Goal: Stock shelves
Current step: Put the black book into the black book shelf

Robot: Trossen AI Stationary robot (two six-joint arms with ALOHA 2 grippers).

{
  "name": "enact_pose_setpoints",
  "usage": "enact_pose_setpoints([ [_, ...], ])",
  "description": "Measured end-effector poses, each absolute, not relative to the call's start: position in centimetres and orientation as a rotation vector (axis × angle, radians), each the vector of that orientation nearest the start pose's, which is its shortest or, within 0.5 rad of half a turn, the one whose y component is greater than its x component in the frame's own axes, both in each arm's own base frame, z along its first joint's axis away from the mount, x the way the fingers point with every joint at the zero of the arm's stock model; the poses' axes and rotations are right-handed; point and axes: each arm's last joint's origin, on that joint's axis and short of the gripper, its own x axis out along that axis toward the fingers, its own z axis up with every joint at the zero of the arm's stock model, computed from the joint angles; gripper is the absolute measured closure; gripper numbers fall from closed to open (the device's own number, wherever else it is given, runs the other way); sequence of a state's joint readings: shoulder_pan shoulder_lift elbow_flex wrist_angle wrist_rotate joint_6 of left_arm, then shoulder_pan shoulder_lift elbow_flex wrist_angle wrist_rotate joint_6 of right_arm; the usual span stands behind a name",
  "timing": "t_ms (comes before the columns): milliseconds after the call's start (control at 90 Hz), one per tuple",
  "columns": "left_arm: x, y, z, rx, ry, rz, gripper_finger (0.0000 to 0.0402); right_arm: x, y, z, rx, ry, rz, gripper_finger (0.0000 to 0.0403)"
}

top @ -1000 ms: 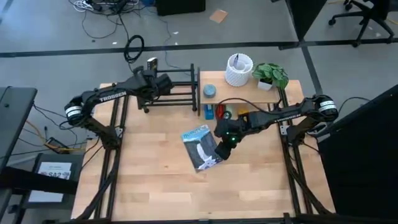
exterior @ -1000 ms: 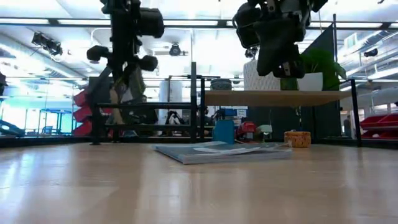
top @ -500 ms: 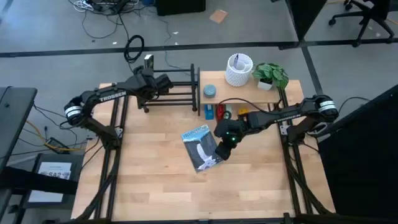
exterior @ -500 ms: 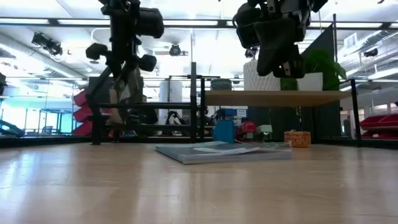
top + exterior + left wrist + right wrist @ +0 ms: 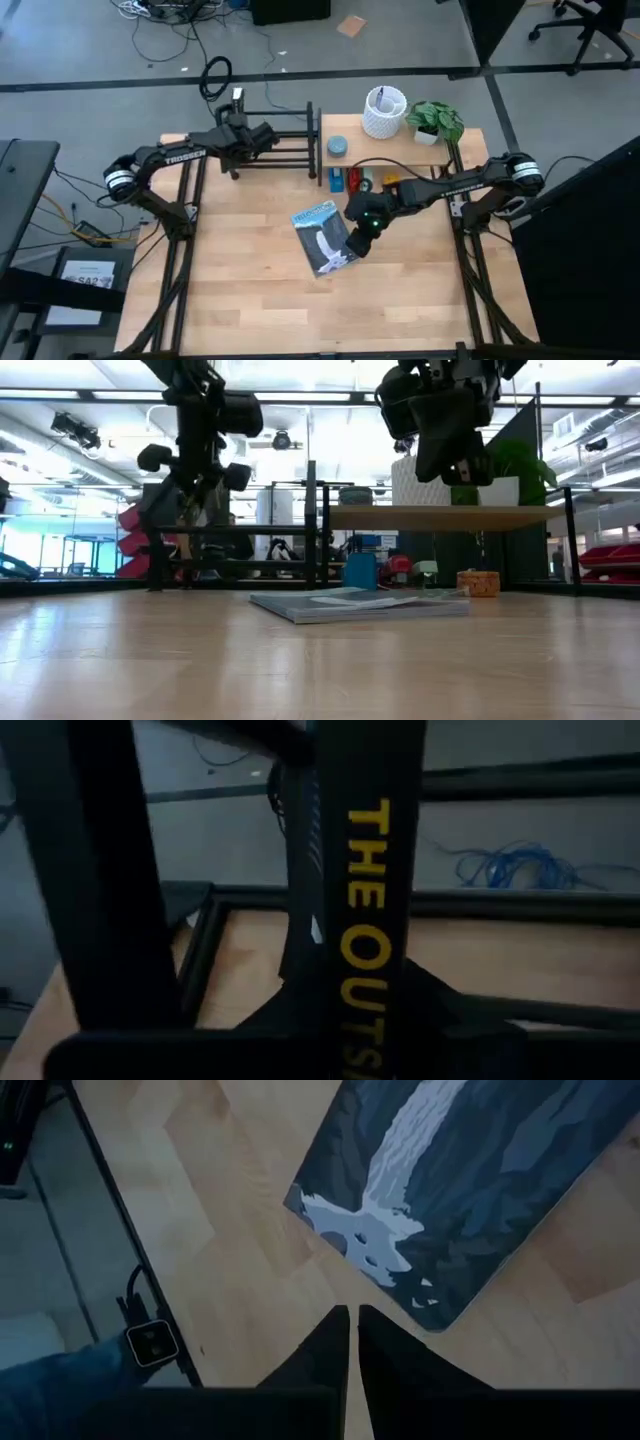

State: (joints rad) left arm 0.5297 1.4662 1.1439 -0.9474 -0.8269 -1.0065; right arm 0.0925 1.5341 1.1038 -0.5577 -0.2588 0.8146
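Flat blue waterfall-cover book (image 5: pixel 325 238) on counter (image 5: pixel 250 300): thin, stiff, light, likely slick; grip an edge. Right hand (image 5: pixel 348 1345) closed, empty, above. Left hand (image 5: pixel 240 105) grips dark book (image 5: pixel 365 920).

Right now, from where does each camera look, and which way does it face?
High view: above the table, straight down; both arms, left gripper at the black rack, right gripper over the waterfall book.
Low view: tabletop height, level across the table; both arms hang from above.
Left wrist view: on that wrist, facing a black book held close.
Right wrist view: on that wrist, facing down; its shut fingers show.
High, low and right wrist views share the waterfall book.
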Motion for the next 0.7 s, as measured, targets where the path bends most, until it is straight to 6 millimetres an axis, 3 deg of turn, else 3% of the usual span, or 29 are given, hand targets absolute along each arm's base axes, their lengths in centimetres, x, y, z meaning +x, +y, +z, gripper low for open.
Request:
enact_pose_setpoints([
  [478, 22.3, 15.2, 26.2, -0.611, 0.706, 1.599, 0.0295, 30.9, 3.6, 24.0, 0.824, 1.066, -0.103, 0.0403],
  [700, 21.4, 14.7, 27.6, -0.634, 0.658, 1.565, 0.0254, 30.9, 3.6, 24.0, 0.824, 1.066, -0.103, 0.0403],
])
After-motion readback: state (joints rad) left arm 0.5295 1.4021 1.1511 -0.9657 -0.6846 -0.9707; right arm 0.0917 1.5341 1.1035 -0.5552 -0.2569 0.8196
